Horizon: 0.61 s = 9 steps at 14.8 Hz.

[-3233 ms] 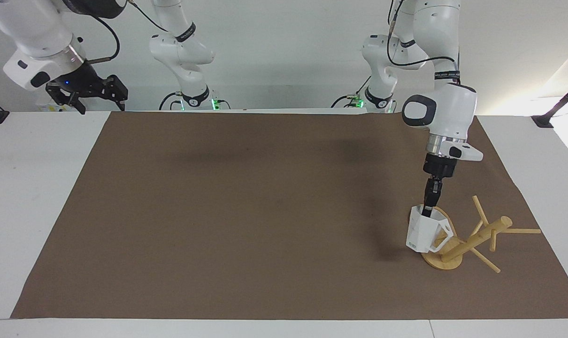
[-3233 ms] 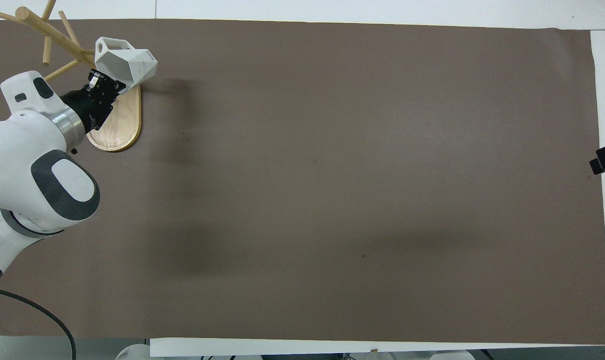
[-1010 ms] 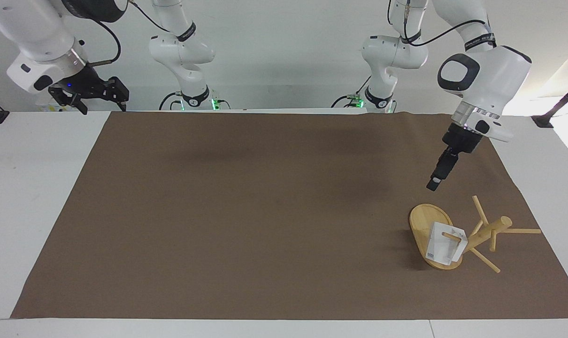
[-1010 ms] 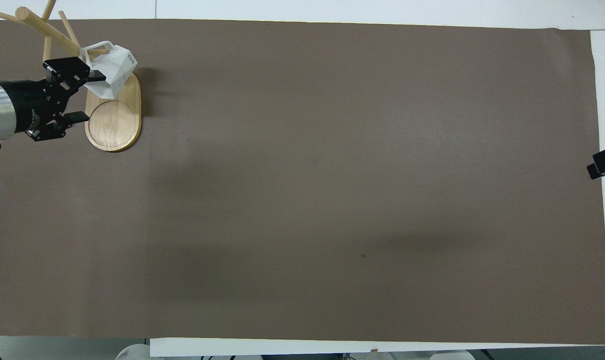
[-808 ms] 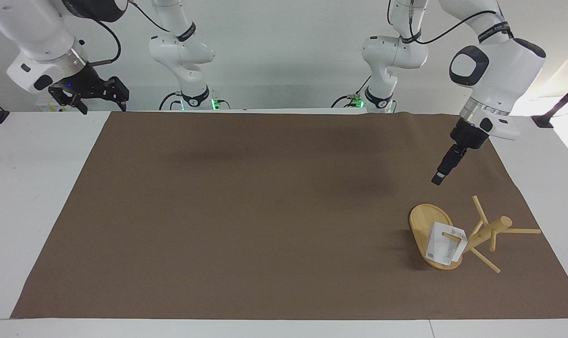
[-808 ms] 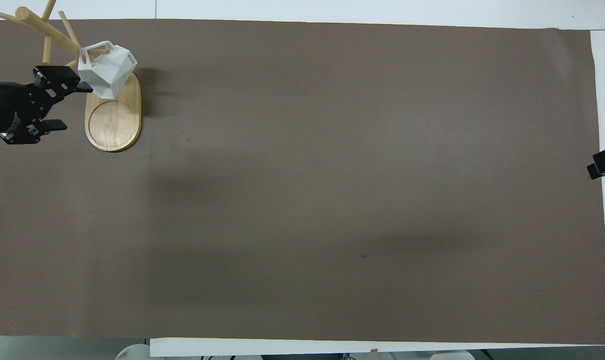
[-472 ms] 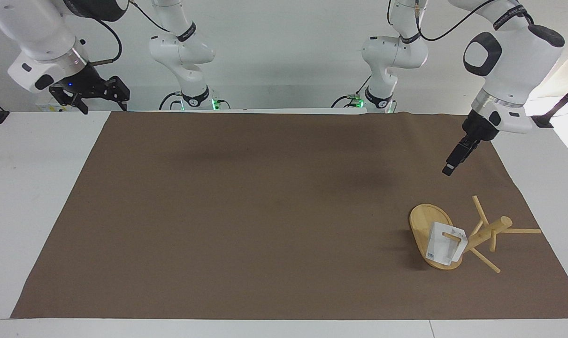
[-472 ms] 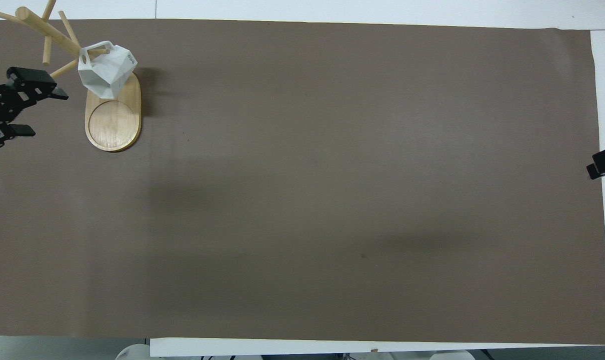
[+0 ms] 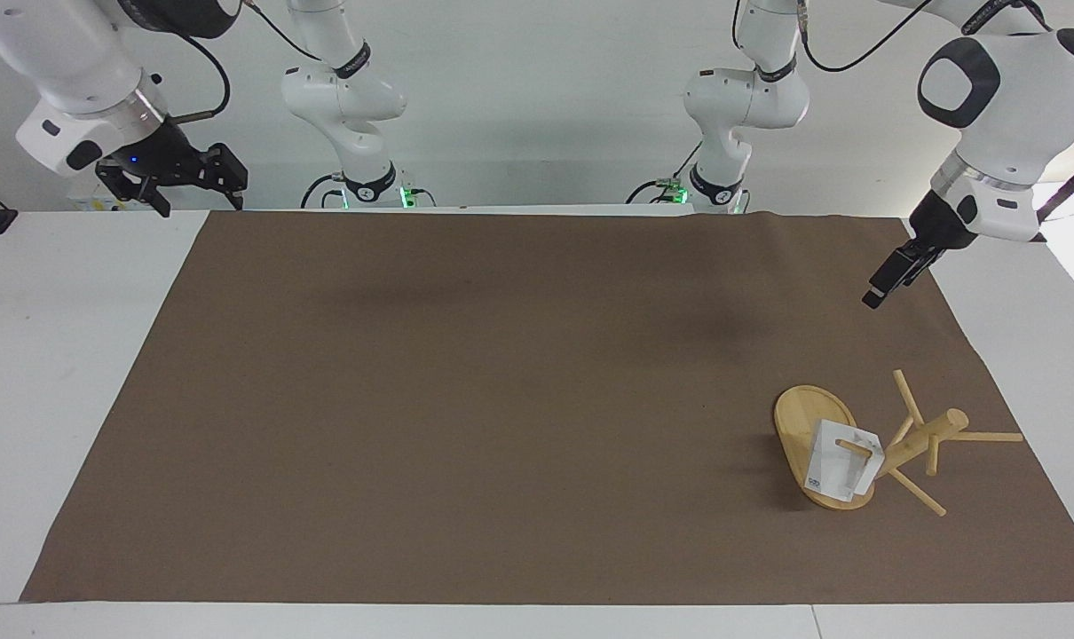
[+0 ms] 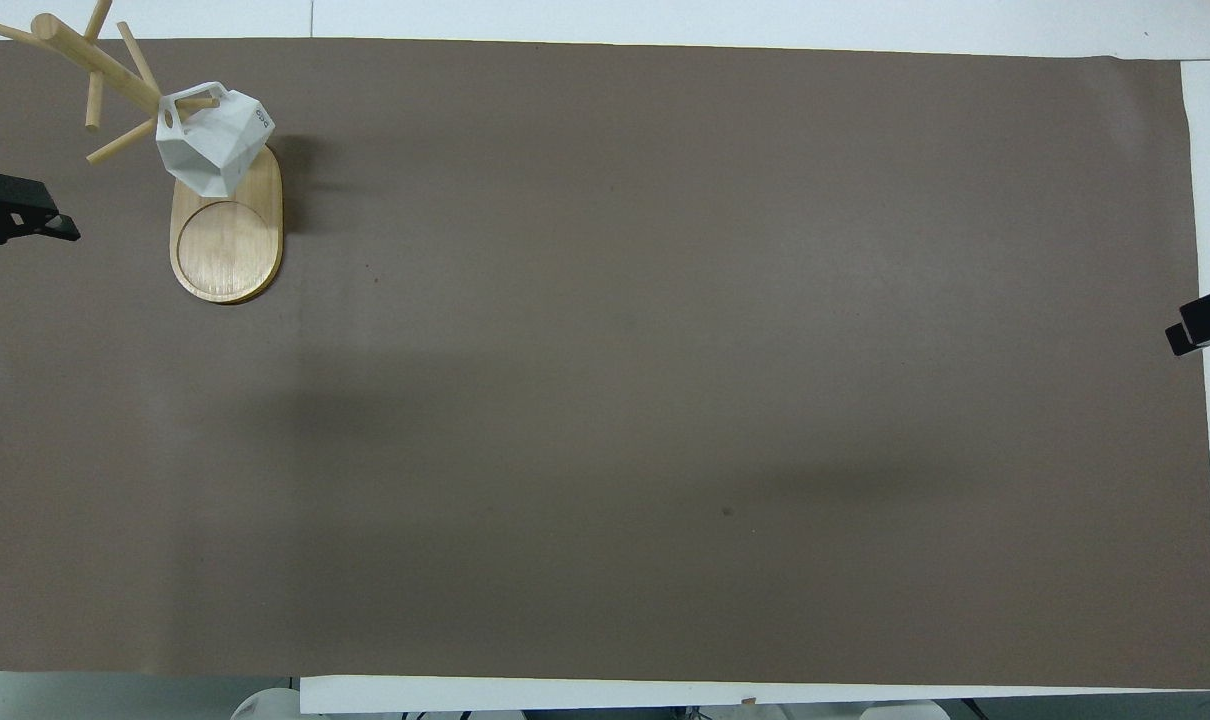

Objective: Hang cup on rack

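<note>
The left end effector point(image 9: 873, 297) hangs open and empty over the brown mat point(image 9: 501, 399), the nearer arm to the rack point(image 9: 892, 453). Farther from the robots, the cup point(image 9: 843, 470) hangs by its handle on a peg above the rack's base. The right end effector point(image 9: 175, 182) waits open at the desk's other end.

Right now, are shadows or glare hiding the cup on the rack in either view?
Facing view: the cup on the rack is evenly lit, its shadow falling on the brown mat beside the base. Overhead view: the cup reads clearly; only broad soft shadows cross the mat, one right beside it.
</note>
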Each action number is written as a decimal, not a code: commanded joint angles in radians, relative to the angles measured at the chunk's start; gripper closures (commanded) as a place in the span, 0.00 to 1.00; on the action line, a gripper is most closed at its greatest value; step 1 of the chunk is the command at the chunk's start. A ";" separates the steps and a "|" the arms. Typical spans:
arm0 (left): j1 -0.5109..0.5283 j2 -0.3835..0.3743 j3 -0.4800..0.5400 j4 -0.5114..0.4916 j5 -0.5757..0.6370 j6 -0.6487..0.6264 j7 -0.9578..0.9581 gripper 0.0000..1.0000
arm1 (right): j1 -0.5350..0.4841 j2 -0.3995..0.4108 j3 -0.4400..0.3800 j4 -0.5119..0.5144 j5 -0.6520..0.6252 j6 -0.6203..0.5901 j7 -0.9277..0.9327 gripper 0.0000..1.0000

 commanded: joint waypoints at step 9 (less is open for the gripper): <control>0.294 0.065 -0.293 0.219 0.064 -0.268 0.364 0.00 | -0.005 -0.011 -0.003 -0.014 0.025 0.009 0.023 0.01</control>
